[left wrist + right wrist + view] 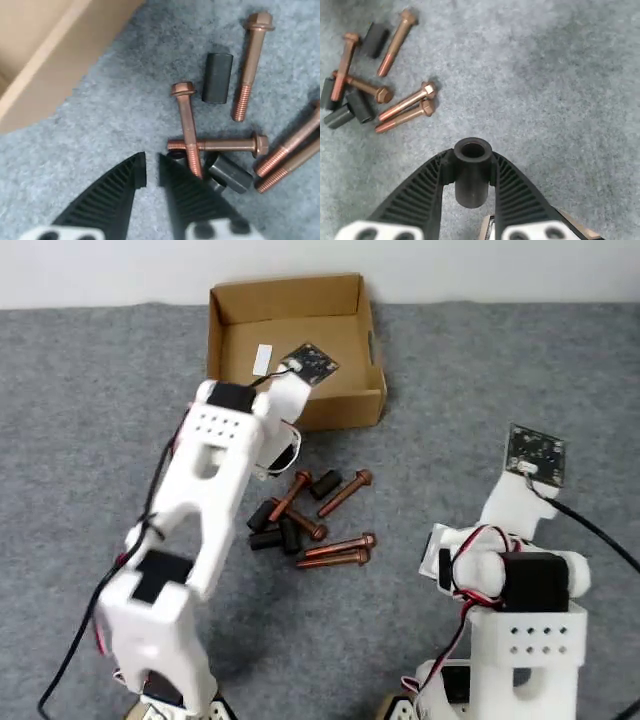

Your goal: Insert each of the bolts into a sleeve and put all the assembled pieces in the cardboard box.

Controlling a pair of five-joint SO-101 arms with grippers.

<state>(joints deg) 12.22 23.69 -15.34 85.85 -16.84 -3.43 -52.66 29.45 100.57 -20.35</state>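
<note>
Several copper bolts and black sleeves lie in a loose pile on the grey carpet, just in front of the cardboard box. My left gripper hangs over the pile's box-side edge. It is shut to a thin slit and holds nothing. Close beside its tips lie two crossed bolts and a sleeve. My right gripper stays to the right of the pile, shut on a black sleeve whose open bore faces the camera. Two bolts lie side by side nearest to it.
The box's wall rises close to the left gripper. A white label lies inside the box. The left arm stretches over the carpet left of the pile. Bare carpet spreads between the pile and the right arm.
</note>
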